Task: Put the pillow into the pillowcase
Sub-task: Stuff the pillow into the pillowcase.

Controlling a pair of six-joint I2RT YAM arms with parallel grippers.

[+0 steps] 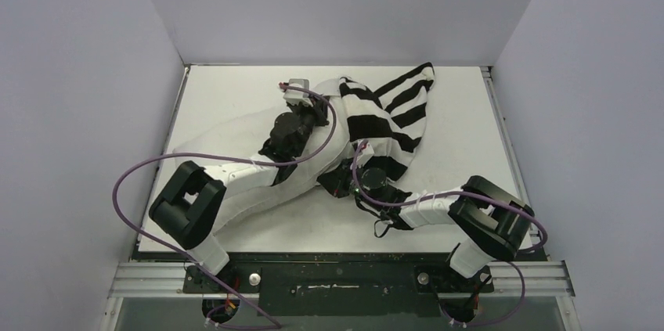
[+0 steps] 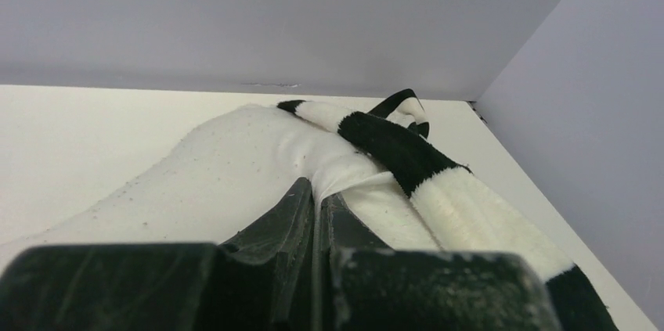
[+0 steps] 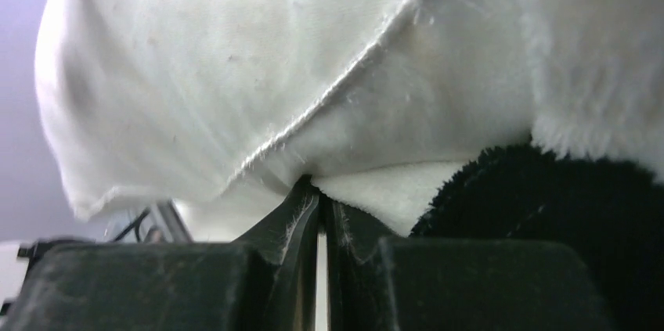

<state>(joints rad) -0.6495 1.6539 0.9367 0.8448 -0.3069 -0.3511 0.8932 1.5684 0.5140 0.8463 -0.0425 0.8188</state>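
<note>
Grip check: left tool [image 2: 317, 190] and right tool [image 3: 319, 194] are each pressed together on white cloth at the mouth of the black-and-white striped fabric pillowcase [image 1: 395, 108]. The plump off-white textured pillow [image 1: 235, 143] lies diagonally on the surface [image 1: 227, 88], only its far end sleeved. Both hems should travel evenly along it; bunched cloth and purple cables [image 1: 117, 186] could snag.

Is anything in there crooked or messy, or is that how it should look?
The pillowcase looks untidy: it is bunched over only the far end of the pillow, which lies slantwise across the table, and its loose striped tail trails toward the far right corner. Nothing looks torn or spilled.
</note>
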